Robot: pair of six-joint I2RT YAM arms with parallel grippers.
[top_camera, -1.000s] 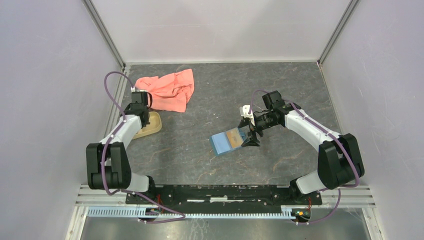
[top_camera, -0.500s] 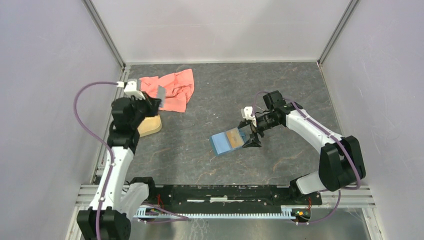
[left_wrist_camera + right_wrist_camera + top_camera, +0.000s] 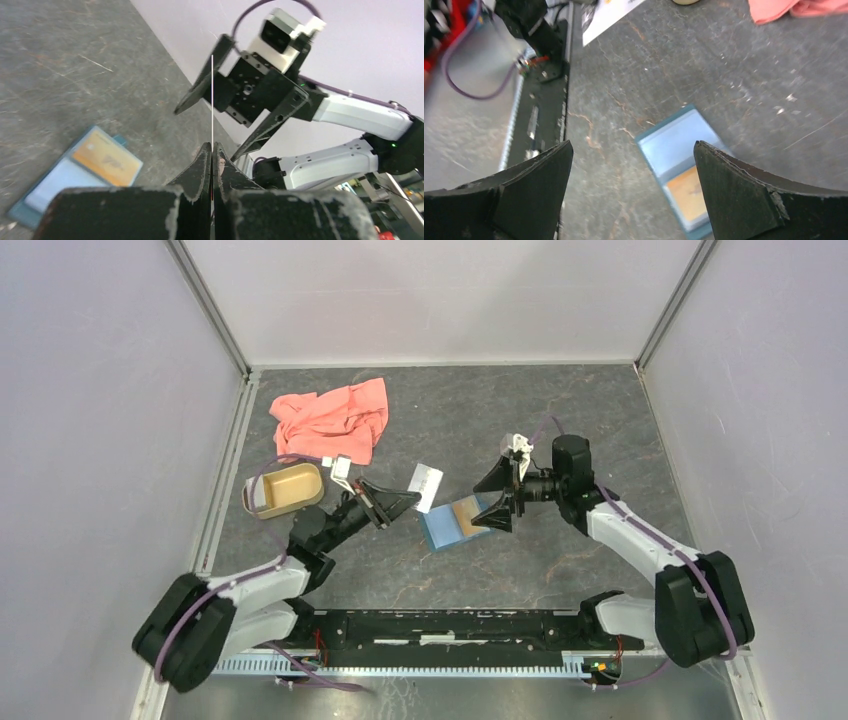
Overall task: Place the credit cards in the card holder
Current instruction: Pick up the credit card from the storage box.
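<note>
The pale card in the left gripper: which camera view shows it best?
The top view: the card shows most of its pale face there, pinched by the left gripper near the holder. The left wrist view shows only its thin edge, a white line. The right wrist view cuts it off at the top border.

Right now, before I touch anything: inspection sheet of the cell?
Surface: dark stone-pattern table.
Job's things: card holder open, flat on table; gold card in it; pale card held off the table.
Clutter: pink cloth, tan dish, at left.
Grippers: left gripper shut on pale card; right gripper open at the card holder.
Cables: purple cable on each arm.
Surroundings: pale walls, metal frame posts.
</note>
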